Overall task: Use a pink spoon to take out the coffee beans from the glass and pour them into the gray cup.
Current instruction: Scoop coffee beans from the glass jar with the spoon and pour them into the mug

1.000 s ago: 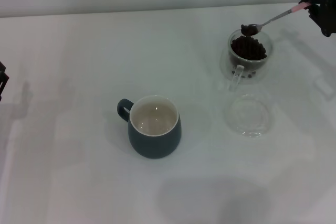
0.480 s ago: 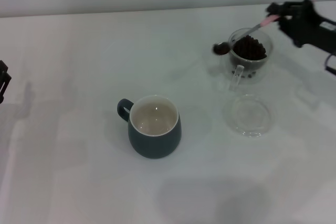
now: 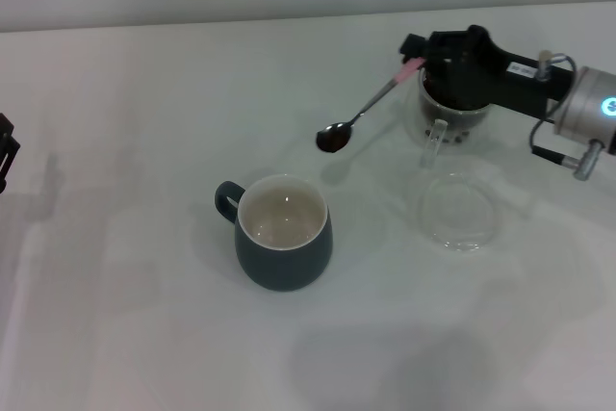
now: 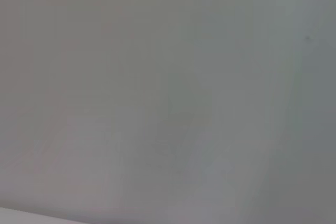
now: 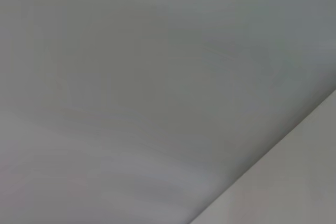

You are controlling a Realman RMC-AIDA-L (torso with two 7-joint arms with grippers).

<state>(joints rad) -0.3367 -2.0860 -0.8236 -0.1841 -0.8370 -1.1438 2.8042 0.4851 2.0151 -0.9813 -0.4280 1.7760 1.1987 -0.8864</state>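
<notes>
My right gripper [image 3: 422,57] is shut on the pink handle of the pink spoon [image 3: 371,104], above the glass. The spoon slants down to the left, and its metal bowl holds coffee beans [image 3: 333,140] in the air, up and to the right of the gray cup [image 3: 282,231]. The gray cup stands upright at the middle of the table, its handle to the left, its cream inside showing no beans. The glass [image 3: 449,115], with dark beans in it, is partly hidden behind my right gripper. My left gripper [image 3: 5,153] is parked at the far left edge.
A flat clear glass dish [image 3: 454,211] lies on the white table [image 3: 144,315] just in front of the glass. Both wrist views show only a blank grey surface.
My right gripper has moved left from beside the glass, carrying the loaded spoon out over the table towards the gray cup. The left arm has not moved.
</notes>
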